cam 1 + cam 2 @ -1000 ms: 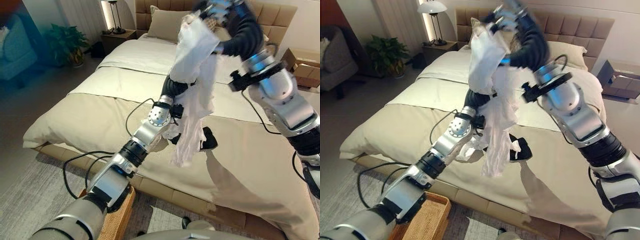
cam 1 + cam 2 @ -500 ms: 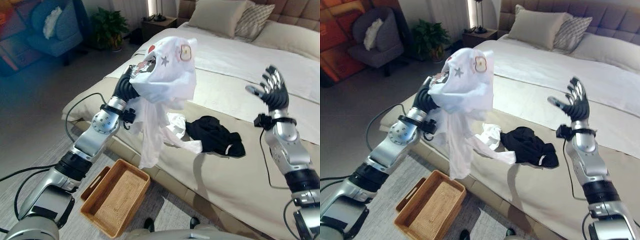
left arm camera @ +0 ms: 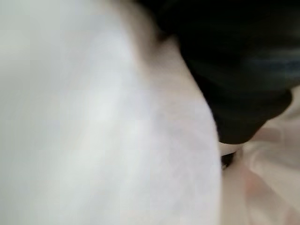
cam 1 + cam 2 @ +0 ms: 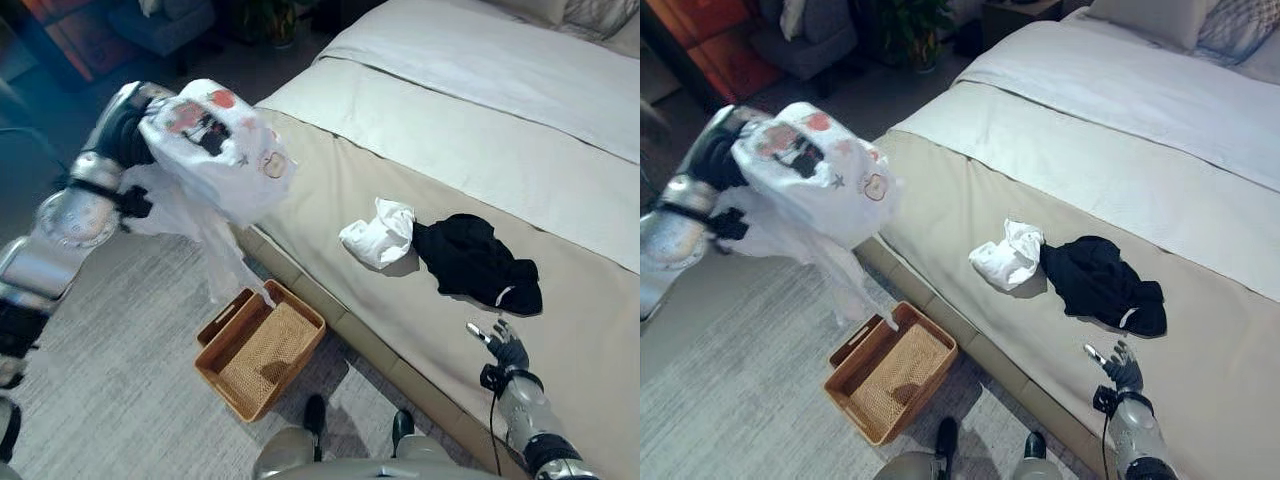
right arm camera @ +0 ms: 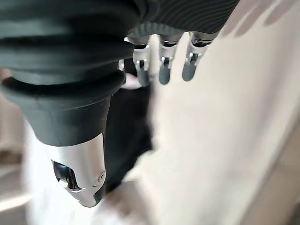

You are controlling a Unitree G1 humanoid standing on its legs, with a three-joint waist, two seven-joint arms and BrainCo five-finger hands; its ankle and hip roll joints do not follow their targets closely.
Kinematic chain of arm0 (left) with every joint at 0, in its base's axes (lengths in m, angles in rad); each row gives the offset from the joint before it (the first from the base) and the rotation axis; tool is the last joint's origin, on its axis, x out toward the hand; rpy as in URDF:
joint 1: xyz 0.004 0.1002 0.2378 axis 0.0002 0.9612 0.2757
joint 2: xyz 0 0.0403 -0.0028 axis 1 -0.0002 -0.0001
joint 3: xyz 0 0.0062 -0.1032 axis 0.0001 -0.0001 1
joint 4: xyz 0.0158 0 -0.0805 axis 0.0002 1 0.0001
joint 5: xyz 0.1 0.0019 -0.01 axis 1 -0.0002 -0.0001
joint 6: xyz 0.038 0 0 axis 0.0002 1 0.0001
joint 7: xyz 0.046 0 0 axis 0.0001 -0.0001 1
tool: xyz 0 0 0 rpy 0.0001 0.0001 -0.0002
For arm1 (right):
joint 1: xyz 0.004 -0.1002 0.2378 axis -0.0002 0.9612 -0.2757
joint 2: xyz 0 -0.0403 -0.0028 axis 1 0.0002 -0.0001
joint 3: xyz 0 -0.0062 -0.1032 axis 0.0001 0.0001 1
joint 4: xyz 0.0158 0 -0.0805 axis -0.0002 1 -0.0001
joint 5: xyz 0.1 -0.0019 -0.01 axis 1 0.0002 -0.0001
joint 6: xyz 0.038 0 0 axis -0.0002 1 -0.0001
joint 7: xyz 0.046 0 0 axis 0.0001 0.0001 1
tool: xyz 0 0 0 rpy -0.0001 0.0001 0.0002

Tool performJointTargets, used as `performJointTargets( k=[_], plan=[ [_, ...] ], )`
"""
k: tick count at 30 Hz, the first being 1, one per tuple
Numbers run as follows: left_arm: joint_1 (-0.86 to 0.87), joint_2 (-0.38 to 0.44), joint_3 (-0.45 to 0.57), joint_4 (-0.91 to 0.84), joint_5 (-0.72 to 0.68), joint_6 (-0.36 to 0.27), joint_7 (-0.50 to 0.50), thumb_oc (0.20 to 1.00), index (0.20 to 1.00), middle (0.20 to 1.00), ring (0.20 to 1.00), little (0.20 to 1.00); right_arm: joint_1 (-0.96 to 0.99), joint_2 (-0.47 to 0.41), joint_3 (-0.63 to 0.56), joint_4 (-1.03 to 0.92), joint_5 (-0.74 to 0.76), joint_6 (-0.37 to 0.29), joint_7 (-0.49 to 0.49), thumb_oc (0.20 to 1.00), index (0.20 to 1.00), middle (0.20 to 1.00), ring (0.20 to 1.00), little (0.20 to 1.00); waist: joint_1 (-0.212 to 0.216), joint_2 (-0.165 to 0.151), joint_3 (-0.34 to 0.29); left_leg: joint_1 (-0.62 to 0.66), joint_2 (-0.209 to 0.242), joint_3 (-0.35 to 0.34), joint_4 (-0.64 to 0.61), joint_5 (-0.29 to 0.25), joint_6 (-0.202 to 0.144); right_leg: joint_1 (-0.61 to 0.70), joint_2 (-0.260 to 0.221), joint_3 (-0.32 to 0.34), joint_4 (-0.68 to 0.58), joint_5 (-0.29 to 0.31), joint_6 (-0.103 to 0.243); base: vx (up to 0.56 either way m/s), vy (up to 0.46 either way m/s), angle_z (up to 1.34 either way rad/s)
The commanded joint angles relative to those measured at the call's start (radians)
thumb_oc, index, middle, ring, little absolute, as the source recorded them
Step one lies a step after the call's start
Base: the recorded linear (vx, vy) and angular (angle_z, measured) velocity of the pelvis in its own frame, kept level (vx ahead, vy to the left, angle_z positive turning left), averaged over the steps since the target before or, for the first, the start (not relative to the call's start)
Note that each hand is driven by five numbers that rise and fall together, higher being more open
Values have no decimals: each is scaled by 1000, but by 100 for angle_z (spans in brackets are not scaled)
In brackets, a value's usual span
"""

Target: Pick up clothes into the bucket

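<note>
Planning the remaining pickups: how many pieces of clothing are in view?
3. A white printed garment hangs from the raised left arm above the wicker basket; a crumpled white garment and a black garment lie touching on the bed. Others may be hidden.

We see the wicker basket [image 4: 260, 347] on the floor with its mouth open upward; only the hanging tail of the white printed garment [image 4: 215, 160] dangles over its far corner. The bed [image 4: 560, 160] edge runs just beside the basket. On the bed, the small white cloth [image 4: 378, 232] and black garment [image 4: 475, 262] lie touching, with bare cover all round them.
</note>
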Motion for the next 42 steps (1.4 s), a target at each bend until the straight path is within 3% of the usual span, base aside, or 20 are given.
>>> performJointTargets(
  k=[1,8,14,20,24,29,36,39,42],
  plan=[
    [36,21,185,58,62,-24,80,200,200,200,200,200,16,5,20,-7,-70,-31,3,1000,1000,1000,1000,1000,-7,-33,0,-58,-46,-17,147,-100,31,-90,-32,8,141,-24,12,-77,39,8],
    [187,-92,313,146,60,-22,130,200,200,200,200,200,14,0,86,126,-164,-2,15,1000,1000,1000,1000,1000,-9,-65,92,-148,-38,1,185,-95,31,-187,-34,42,163,1,14,-77,55,0],
    [183,-196,332,247,23,-23,186,200,200,200,200,200,-26,-31,121,83,-182,-15,-2,1000,1000,1000,1000,1000,-10,-114,153,-229,-21,43,215,-96,27,-266,-29,87,143,39,22,-58,66,-21],
    [128,-254,315,321,-7,-22,250,200,200,200,200,200,-77,-25,162,23,-178,-37,-38,1000,1000,1000,1000,1000,-19,-153,233,-327,-20,65,325,-131,33,-354,-32,116,215,26,19,-82,61,-17],
    [81,-265,303,319,-30,-22,291,200,200,200,200,200,-76,-17,187,-28,-182,-50,-57,1000,1000,1000,1000,1000,-27,-164,279,-379,-19,70,382,-156,38,-402,-27,120,266,4,13,-67,22,-12],
    [-3,-259,245,379,-16,-7,330,200,200,200,200,200,-95,-20,215,-34,-176,-62,-88,1000,1000,1000,1000,1000,-51,-182,281,-470,-14,77,405,-148,37,-494,-22,119,270,18,10,-35,2,-1],
    [-118,-216,142,515,45,28,359,200,200,200,200,200,-117,-36,241,-92,-148,-95,-125,1000,1000,1000,1000,1000,-78,-212,281,-592,4,91,448,-152,33,-612,-4,124,275,39,14,-27,-5,-8],
    [-173,-163,57,603,158,76,373,200,200,200,200,200,-127,-46,269,-135,-142,-119,-143,1000,1000,1000,1000,1000,-95,-240,281,-668,17,98,502,-166,35,-684,10,130,298,44,19,-19,-5,-17],
    [-195,-167,18,646,174,96,354,200,200,200,200,200,-120,-54,274,-149,-138,-124,-149,1000,1000,1000,1000,1000,-102,-243,281,-733,20,96,560,-185,41,-741,12,129,346,30,18,-6,5,-13]
  ],
)
